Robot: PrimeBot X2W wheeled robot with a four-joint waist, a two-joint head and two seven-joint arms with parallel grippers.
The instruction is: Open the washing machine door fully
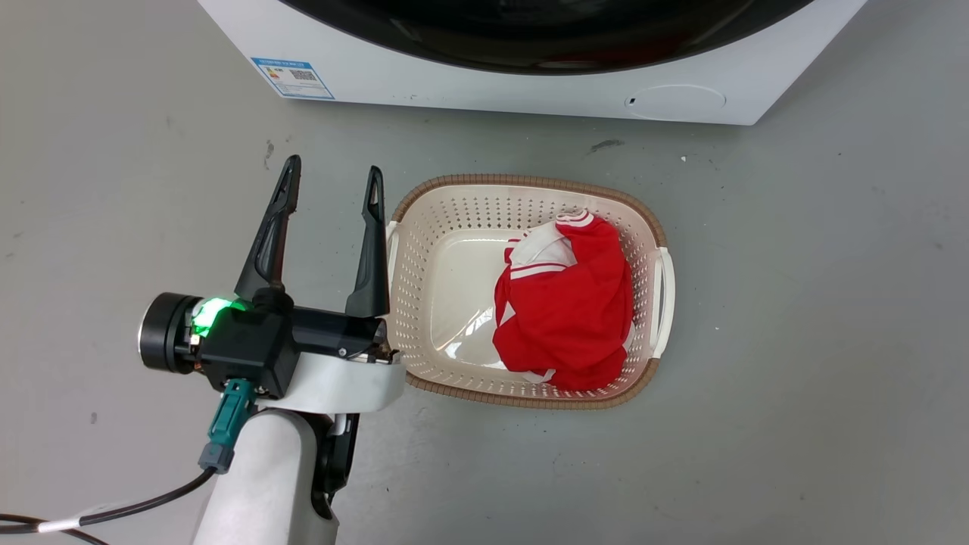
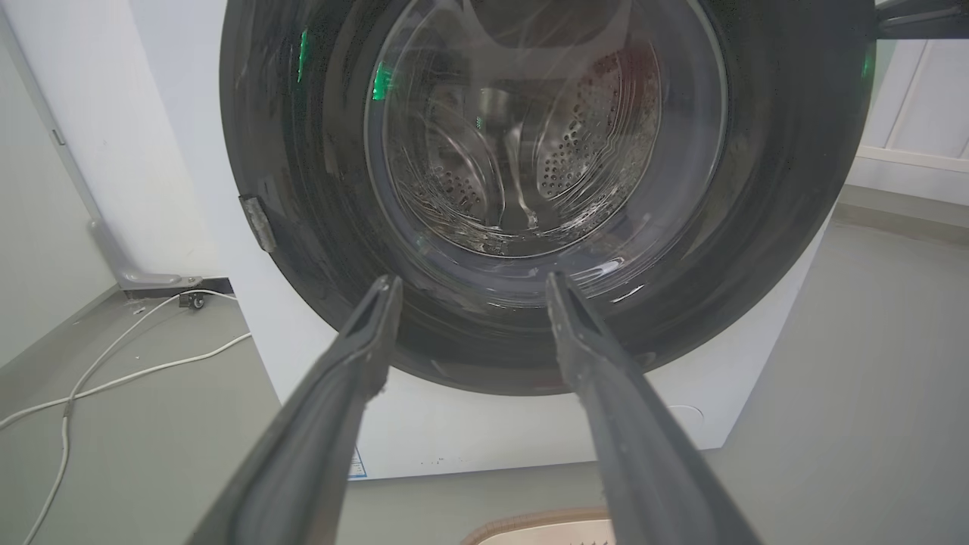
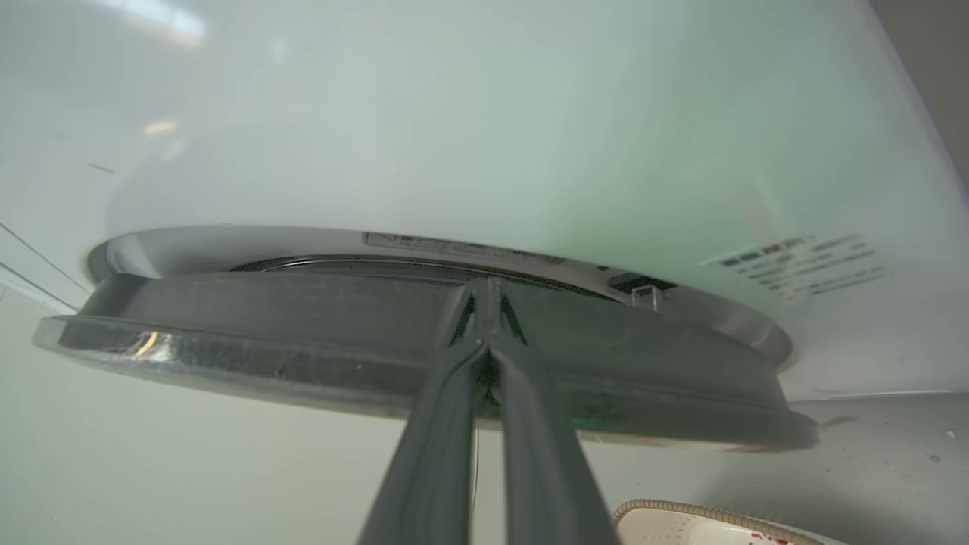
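The washing machine (image 1: pixel 469 83) is a white box at the top of the head view. Its washing machine door (image 1: pixel 530 38) shows as a glossy black arc. In the left wrist view the door (image 2: pixel 787 189) is a black ring around a clear glass window, with the steel drum behind it. My left gripper (image 1: pixel 333 168) is open and empty, short of the machine and left of the basket; its fingers (image 2: pixel 473 278) point at the door's lower half. In the right wrist view the door (image 3: pixel 303 333) is edge-on, slightly ajar from the white front (image 3: pixel 454 113). My right gripper (image 3: pixel 488 284) is shut, tips at the door's rim.
A beige laundry basket (image 1: pixel 530 182) holding a red and white garment (image 1: pixel 564 303) sits on the grey floor in front of the machine. A blue sticker (image 1: pixel 291 77) and a round flap (image 1: pixel 674 101) mark the machine's low front. White cables (image 2: pixel 113 371) lie left of it.
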